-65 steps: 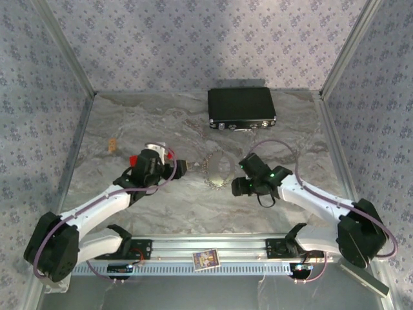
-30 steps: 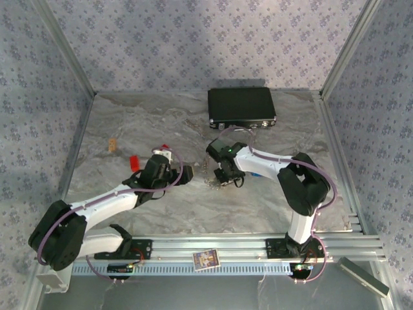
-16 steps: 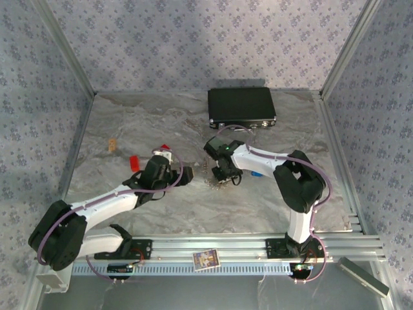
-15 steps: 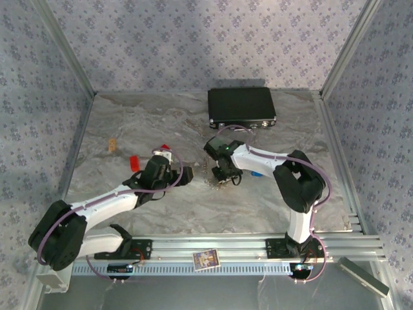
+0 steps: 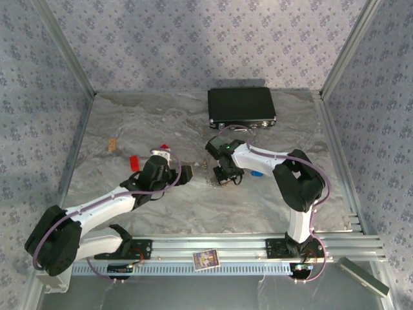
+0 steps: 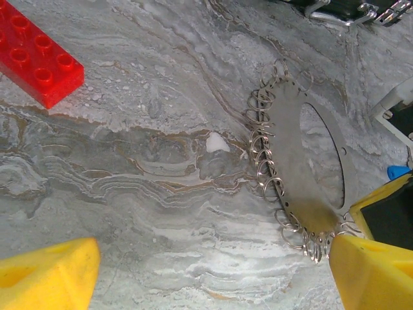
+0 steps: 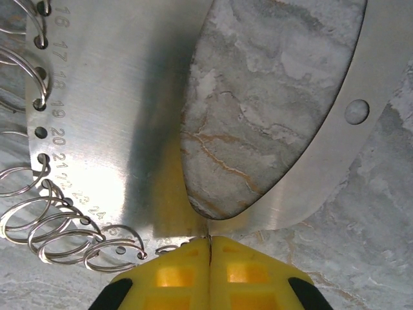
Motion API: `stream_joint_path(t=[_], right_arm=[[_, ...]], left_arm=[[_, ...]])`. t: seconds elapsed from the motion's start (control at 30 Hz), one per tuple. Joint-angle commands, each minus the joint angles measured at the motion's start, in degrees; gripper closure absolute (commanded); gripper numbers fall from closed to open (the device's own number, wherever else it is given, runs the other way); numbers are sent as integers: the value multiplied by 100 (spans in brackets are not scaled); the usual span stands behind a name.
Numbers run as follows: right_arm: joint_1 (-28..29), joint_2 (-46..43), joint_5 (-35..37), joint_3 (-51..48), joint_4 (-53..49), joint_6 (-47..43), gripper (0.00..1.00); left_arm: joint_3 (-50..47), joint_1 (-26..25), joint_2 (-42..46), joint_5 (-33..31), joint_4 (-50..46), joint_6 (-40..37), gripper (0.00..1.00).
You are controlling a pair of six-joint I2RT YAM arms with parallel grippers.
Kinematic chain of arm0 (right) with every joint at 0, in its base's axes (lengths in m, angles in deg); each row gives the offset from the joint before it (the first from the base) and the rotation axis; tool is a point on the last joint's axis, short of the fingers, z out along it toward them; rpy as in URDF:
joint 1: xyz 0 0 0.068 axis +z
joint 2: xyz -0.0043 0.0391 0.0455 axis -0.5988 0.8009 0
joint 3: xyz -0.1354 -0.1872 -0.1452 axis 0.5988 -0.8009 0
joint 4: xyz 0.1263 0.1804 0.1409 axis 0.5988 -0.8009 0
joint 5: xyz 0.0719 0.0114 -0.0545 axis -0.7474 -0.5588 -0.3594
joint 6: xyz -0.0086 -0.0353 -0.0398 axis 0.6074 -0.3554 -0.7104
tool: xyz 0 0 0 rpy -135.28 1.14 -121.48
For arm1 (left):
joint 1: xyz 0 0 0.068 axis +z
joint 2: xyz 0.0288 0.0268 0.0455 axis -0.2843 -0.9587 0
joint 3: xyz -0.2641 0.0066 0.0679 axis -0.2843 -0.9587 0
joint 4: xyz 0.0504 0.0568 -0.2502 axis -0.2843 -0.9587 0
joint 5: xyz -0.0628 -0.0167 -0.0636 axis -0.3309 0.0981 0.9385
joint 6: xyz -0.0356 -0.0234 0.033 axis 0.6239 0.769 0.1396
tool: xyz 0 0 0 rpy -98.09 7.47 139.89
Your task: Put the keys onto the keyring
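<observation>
1. Table (image 5: 161,213): black case (image 5: 242,106) at the far edge, work going on mid-table.
2. Left end effector (image 6: 210,278): jaws wide, empty, hovering by the keyring (image 6: 284,161) on its left-edge side.
3. Right end effector (image 7: 210,248): fingers closed together at the keyring's rim; plate pinched or not, can't tell.
4. Keyring lies flat mid-table, small rings along one side.
5. Blue key (image 6: 397,172) just beside it, loose.
6. Step: securing the keyring. Next likely: steady it, grab a key, thread a ring.
</observation>
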Motion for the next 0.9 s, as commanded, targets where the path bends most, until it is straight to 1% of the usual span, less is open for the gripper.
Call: stream_joint_path(t=[0.0, 0.13, 0.3, 0.43, 0.5, 0.6, 0.77, 0.87], right_arm=[[40, -348, -118, -122, -248, 66, 98], [174, -795, -239, -614, -89, 311, 98], [539, -1416, -392, -1273, 516, 883, 98], [803, -1588, -297, -1596, 771, 1277, 98], [890, -1664, -333, -1782, 1128, 1460, 98], [902, -1804, -479, -2090, 1594, 1612, 98], [868, -1830, -544, -2247, 1789, 1805, 98], [765, -1849, -724, -2488, 2096, 1943, 97]], left_arm=[[8, -39, 215, -135, -86, -15, 9], [-113, -39, 391, -278, -22, 8, 9], [-313, -48, 619, -615, 196, 129, 9], [-393, -44, 716, -829, 313, 205, 9], [-406, -42, 729, -901, 347, 247, 9], [-445, -48, 701, -989, 461, 324, 9], [-433, -48, 662, -1056, 624, 334, 8], [-439, -48, 689, -1069, 633, 333, 8]])
